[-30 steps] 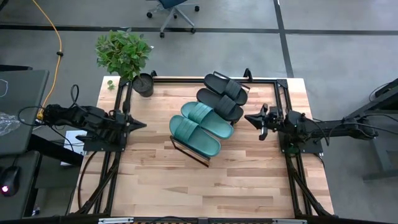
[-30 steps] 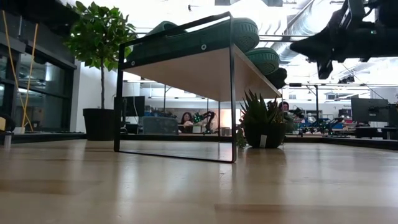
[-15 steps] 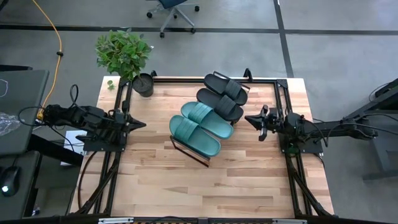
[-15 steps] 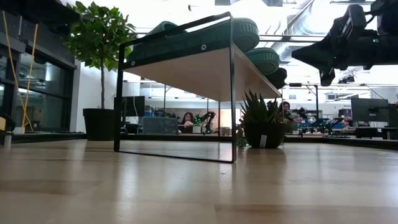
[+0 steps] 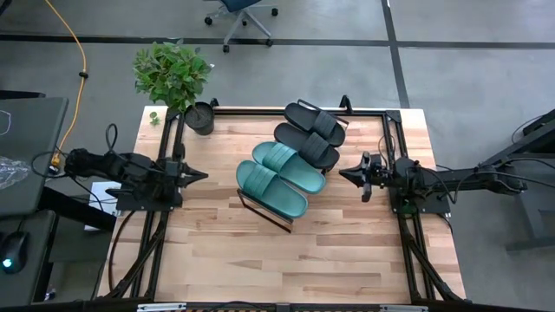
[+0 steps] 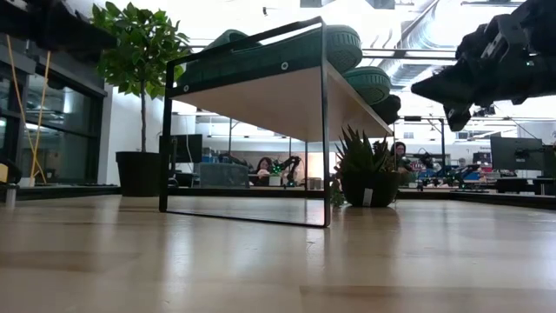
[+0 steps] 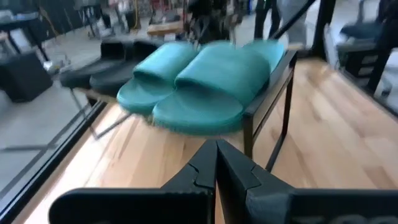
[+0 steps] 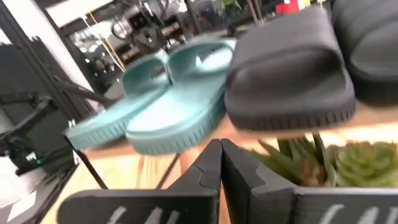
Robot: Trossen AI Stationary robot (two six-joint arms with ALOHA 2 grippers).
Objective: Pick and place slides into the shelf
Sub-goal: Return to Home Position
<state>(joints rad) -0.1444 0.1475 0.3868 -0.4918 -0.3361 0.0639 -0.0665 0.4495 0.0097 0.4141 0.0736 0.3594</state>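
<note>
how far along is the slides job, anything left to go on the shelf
Done: the teal slides and black slides all lie on the shelf. In hand: nothing; the left gripper and right gripper are shut and empty, off to either side of the shelf. Left: no slide shows on the table, so likely only parking.

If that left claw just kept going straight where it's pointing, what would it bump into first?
Most likely the shelf: the left gripper, shut, points at its near end, where the frame carries a teal slide. Whether frame or slide comes first is hard to judge.
</note>
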